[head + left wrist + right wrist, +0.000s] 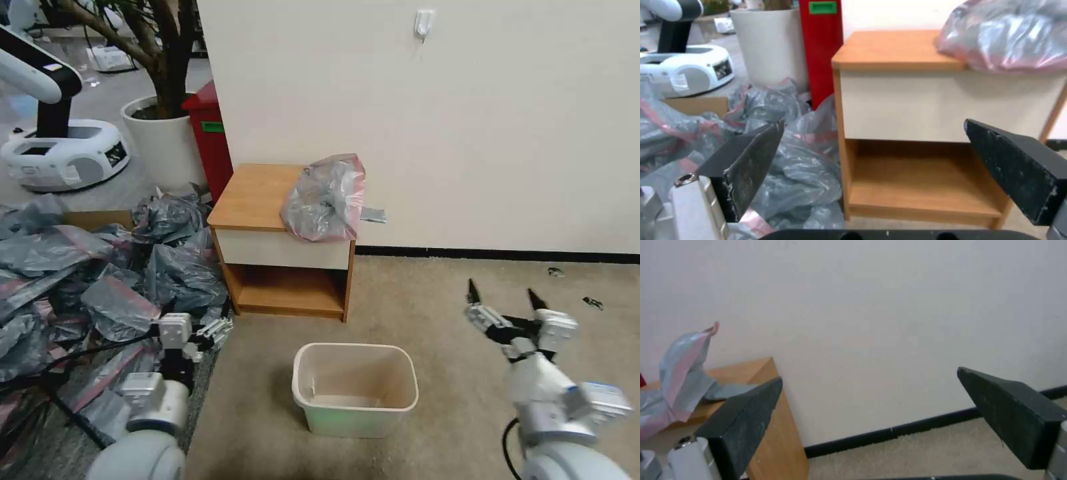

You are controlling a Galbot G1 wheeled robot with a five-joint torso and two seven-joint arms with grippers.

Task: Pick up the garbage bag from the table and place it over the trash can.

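Garbage bag (325, 198) untouched on desk (257, 197) right corner, trash can (355, 387) unlined on floor in front; left gripper (215, 331) and right gripper (503, 298) raised, fingers wide, empty; pickup and placement pending.

**Three views, one cabinet in common**

The head view looks forward and down from high up, taking in the table (257, 197), the bin (355, 387) and the wall (467, 120). The left wrist view sits lower and closer, facing the table's (898, 50) front. The right wrist view faces the wall (889, 306), catching the table's (773, 426) right corner. All three show the bag (325, 198).
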